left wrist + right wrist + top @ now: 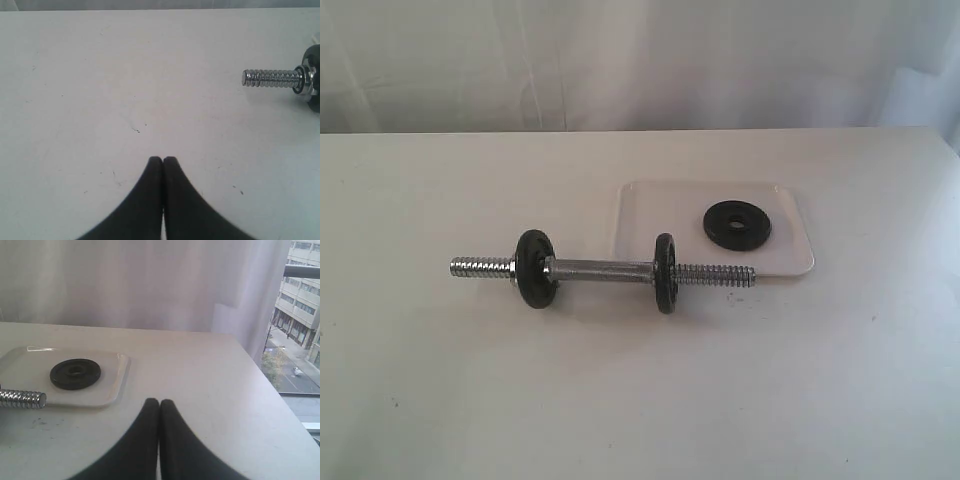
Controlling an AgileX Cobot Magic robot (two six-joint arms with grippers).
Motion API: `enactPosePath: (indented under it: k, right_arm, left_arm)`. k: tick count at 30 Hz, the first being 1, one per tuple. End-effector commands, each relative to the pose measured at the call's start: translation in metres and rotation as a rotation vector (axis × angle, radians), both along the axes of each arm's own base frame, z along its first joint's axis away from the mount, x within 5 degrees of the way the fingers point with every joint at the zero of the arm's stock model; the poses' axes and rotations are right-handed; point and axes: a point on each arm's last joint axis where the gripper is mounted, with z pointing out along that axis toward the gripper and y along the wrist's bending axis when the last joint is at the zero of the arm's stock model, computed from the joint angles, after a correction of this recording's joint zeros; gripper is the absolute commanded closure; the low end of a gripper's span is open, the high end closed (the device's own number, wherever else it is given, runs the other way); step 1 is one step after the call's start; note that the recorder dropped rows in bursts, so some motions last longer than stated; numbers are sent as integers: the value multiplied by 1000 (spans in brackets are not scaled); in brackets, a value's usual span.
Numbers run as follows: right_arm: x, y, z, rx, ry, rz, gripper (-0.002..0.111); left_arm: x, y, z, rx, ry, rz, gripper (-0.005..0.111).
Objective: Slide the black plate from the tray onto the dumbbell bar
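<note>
The black plate (pixel 737 224) lies flat on the white tray (pixel 650 205), right of the table's middle; the right wrist view shows the plate (pixel 75 373) and tray (pixel 112 385) too. In front of the tray lies the chrome dumbbell bar (pixel 605 268), carrying two upright black discs (pixel 534 268) (pixel 665 273). Its threaded right end (pixel 720 275) overlaps the tray's front edge. The left gripper (pixel 163 161) is shut and empty, well short of the bar's left threaded end (pixel 272 78). The right gripper (pixel 159 403) is shut and empty, off the tray's side. Neither gripper shows in the exterior view.
The white table (pixel 620 400) spreads bare around the bar. A white curtain (pixel 640 60) hangs behind the table's far edge. In the right wrist view the table's side edge (pixel 270 390) drops off toward a window onto the street.
</note>
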Motion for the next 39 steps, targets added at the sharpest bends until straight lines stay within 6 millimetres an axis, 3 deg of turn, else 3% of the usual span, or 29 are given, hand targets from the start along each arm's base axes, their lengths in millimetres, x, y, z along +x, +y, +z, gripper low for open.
enactPosePath:
  k: [1, 36, 39]
  right_arm:
    - [0, 0, -1, 6, -8, -2, 108]
    - [0, 0, -1, 6, -8, -2, 108]
    - [0, 0, -1, 6, -8, -2, 108]
  left_arm:
    - [0, 0, -1, 2, 1, 0, 107]
    - [1, 0, 2, 14, -33, -2, 107]
    - [2, 0, 6, -61, -74, 14, 107]
